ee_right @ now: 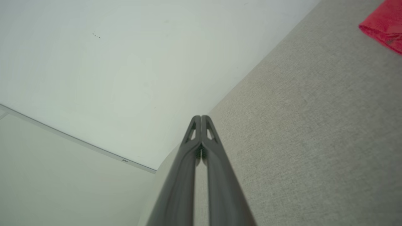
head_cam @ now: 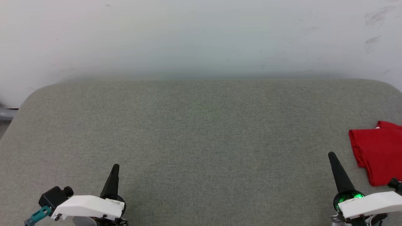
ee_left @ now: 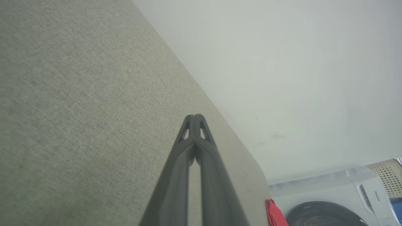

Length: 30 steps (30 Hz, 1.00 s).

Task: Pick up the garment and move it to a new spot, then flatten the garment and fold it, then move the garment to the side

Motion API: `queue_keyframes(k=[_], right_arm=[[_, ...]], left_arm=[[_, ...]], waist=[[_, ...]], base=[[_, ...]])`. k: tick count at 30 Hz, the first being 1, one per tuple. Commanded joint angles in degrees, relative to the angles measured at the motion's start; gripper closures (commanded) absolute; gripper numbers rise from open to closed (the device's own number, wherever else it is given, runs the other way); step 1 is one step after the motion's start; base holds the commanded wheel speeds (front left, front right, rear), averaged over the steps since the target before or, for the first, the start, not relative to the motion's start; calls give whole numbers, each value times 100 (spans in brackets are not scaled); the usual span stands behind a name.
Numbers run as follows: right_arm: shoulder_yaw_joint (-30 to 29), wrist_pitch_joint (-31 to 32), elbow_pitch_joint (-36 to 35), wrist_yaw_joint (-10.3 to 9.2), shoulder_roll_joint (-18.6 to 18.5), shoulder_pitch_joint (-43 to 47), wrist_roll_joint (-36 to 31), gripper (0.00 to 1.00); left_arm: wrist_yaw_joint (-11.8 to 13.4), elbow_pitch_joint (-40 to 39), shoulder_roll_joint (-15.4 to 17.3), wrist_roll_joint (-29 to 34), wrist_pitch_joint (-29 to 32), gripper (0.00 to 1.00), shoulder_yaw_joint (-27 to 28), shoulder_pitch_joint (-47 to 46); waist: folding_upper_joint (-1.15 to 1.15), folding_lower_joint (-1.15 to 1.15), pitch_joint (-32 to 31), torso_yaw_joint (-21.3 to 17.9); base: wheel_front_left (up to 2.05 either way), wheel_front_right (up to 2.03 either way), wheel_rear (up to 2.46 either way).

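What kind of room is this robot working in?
Probably a laundry area: a washing machine stands beyond the grey padded table, and a red garment lies near the table's right edge, before a plain white wall.

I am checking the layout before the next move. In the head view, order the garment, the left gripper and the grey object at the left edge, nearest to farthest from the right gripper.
From the right gripper:
1. garment, just to its right.
2. left gripper, far across, at lower left.
3. grey object, at the far left edge.
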Motion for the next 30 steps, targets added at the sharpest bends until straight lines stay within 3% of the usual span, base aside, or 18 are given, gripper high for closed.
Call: queue_keyframes(k=[1, 30], right_arm=[[-1, 17, 7, 0, -46, -161, 210, 100], [-36, 80, 511, -1, -34, -483, 1799, 100]], left_arm=[[-70, -23, -13, -171, 47, 100, 68, -156], [-388, 172, -232, -1556, 466, 100, 461, -364]], waist=[[0, 0, 2, -1], [0, 0, 35, -17]], base=[[0, 0, 0], [0, 0, 0]])
